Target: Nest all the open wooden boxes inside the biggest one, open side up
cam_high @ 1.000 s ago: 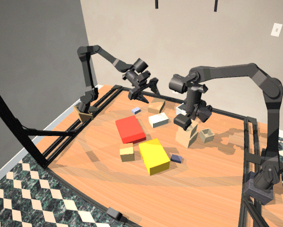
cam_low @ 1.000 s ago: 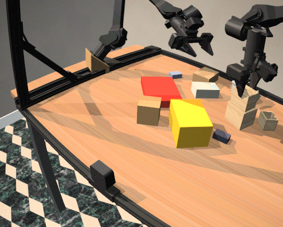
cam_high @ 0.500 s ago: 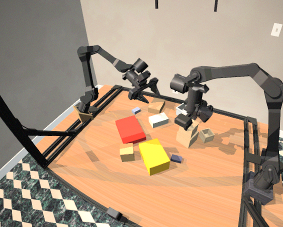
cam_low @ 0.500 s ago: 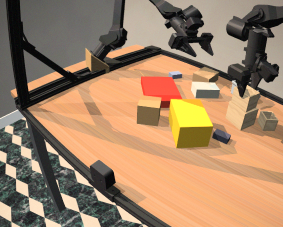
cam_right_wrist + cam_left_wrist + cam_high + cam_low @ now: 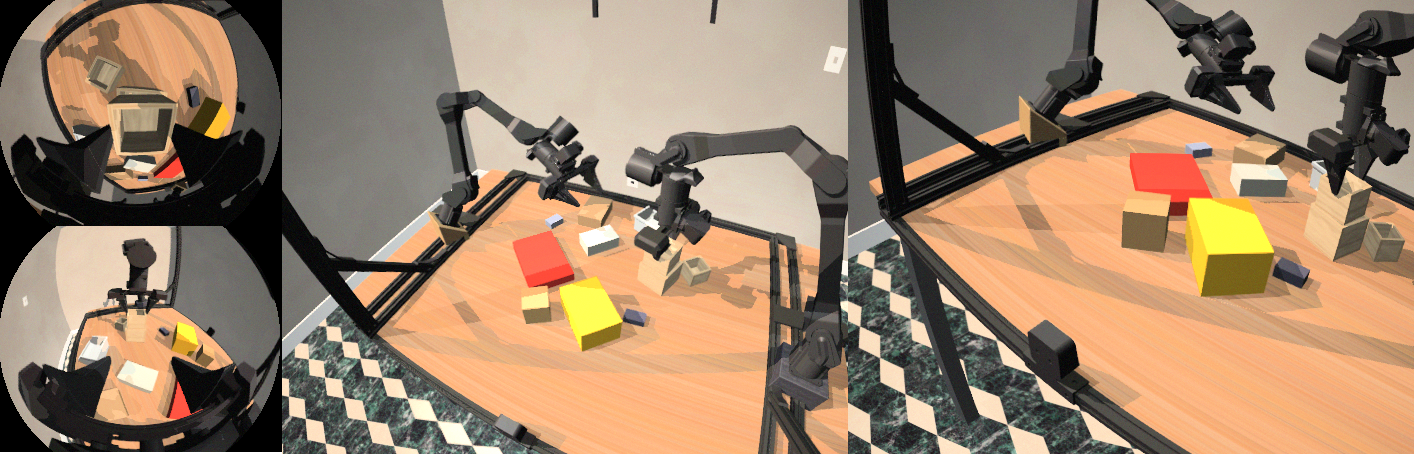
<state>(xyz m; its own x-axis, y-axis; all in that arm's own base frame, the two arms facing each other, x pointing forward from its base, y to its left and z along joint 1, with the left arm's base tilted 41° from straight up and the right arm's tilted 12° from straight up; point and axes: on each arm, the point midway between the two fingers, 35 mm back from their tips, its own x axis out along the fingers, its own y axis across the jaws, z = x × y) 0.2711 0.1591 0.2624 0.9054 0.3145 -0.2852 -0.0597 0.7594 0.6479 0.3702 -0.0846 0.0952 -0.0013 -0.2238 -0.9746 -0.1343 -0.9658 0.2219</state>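
My right gripper [image 5: 672,250] [image 5: 1347,184] [image 5: 136,315] [image 5: 142,126] is shut on a mid-sized open wooden box [image 5: 1355,207] [image 5: 135,318] [image 5: 142,106], mouth up. That box is right over the biggest wooden box [image 5: 652,275] [image 5: 1350,237] [image 5: 135,333], which stands on the table; whether its bottom touches or is slightly inside the rim cannot be told. The smallest wooden box [image 5: 696,271] [image 5: 1384,243] [image 5: 105,74] stands mouth up beside them. My left gripper [image 5: 589,197] [image 5: 1255,110] [image 5: 141,360] is open and empty, high over the back of the table.
A white block [image 5: 599,240], an open white box [image 5: 95,349] and a tan block [image 5: 1259,149] lie toward the back. A red block [image 5: 543,257], a yellow block [image 5: 590,310], a small tan block [image 5: 536,305] and a dark block [image 5: 1291,272] are around the middle.
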